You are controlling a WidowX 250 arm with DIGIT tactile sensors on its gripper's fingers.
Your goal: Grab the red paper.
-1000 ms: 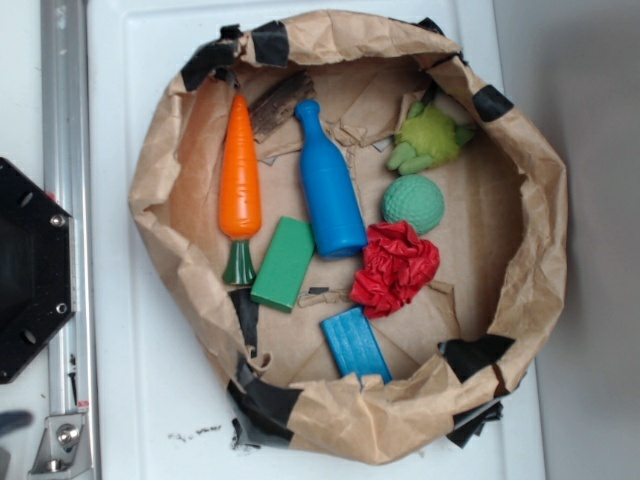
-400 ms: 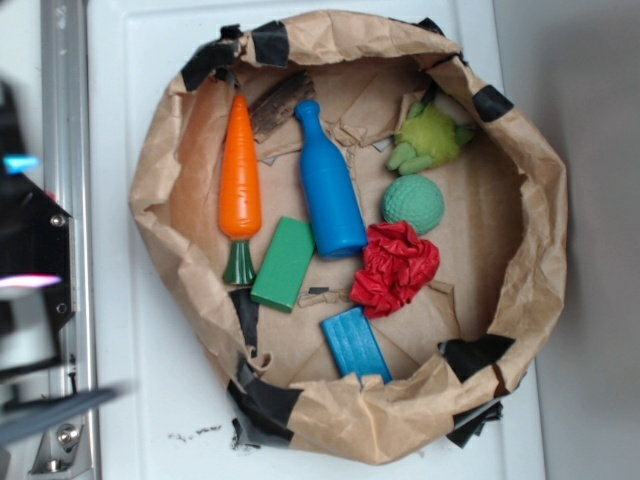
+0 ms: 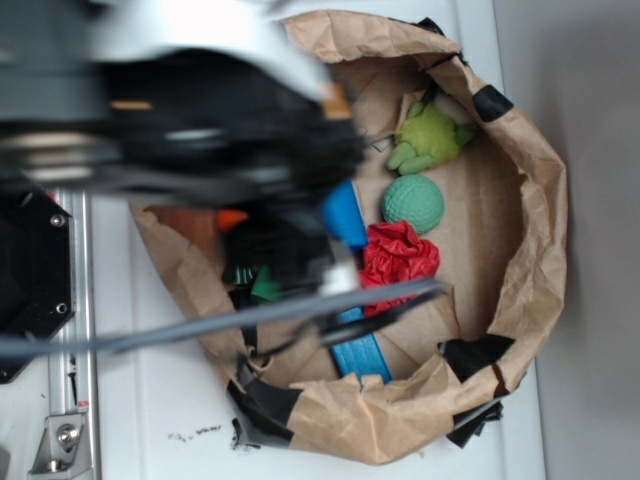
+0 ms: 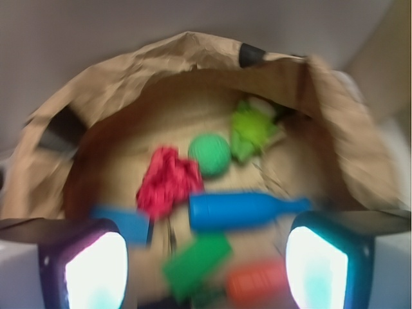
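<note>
in the wrist view, the gripper point(image 4: 206, 270) is seen spread wide apart, nothing held, its two lit fingertips point(image 4: 96, 273) framing the bottom corners. the red paper point(image 4: 168, 180) is found ahead of it, left of centre, on the floor of the brown paper nest point(image 4: 193, 55). the green ball point(image 4: 210, 154) is touched on its right, and the blue bottle point(image 4: 248, 210) lies just below.

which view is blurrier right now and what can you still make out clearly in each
Exterior view: only the arm sweeping across the left is smeared by motion; the red paper, green ball and paper bag rim stay sharp. Wrist view: the whole frame is soft, though the red paper, blue bottle and green ball remain recognisable by colour; the hand's two fingers glare white at the bottom corners.
</note>
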